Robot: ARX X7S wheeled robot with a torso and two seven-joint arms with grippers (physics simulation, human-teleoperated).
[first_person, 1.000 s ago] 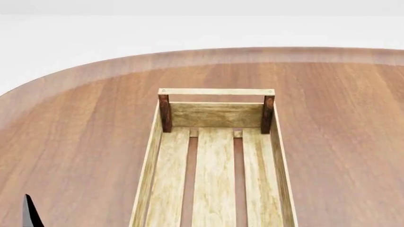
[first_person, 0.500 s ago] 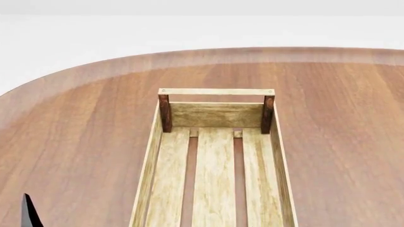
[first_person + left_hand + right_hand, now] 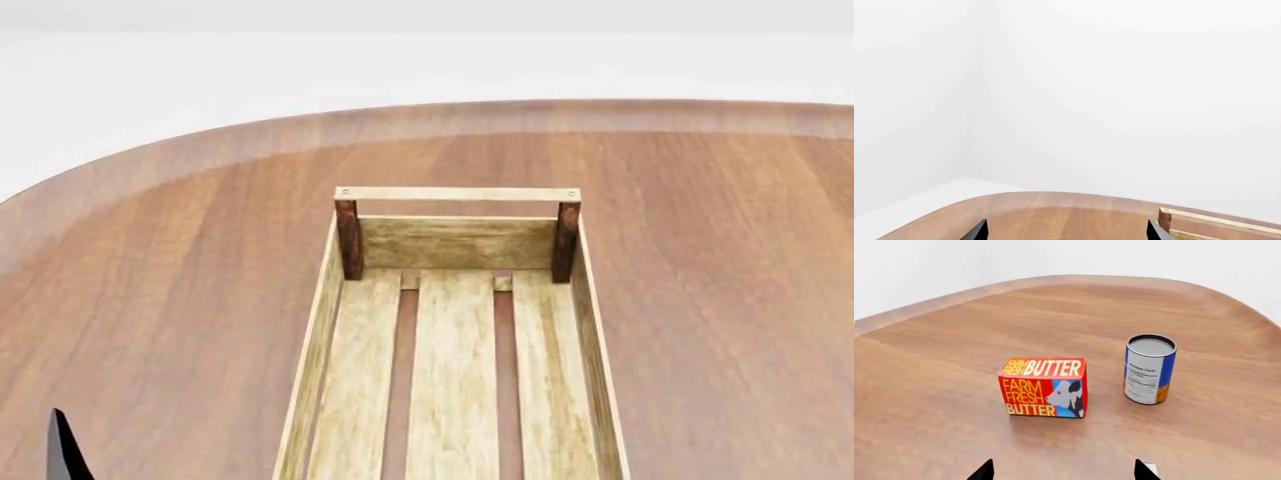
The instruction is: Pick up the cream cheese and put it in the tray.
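The tray (image 3: 320, 330), a long light-wood slatted crate with dark corner posts, lies in the middle of the table in the head view, with nothing in it; one corner post (image 3: 1165, 221) shows in the left wrist view. My left gripper (image 3: 1067, 232) is open over bare table beside the tray, and one dark fingertip (image 3: 62, 452) shows at the head view's lower left. My right gripper (image 3: 1065, 471) is open above bare wood, short of the butter box. I cannot make out the cream cheese; only a small white corner (image 3: 1152, 469) shows by one right fingertip, too little to identify.
A red-orange butter box (image 3: 1044, 387) stands upright ahead of the right gripper, with a blue-orange can (image 3: 1149, 368) beside it. The rounded wooden table's edge (image 3: 160, 150) curves behind the tray, against white surroundings.
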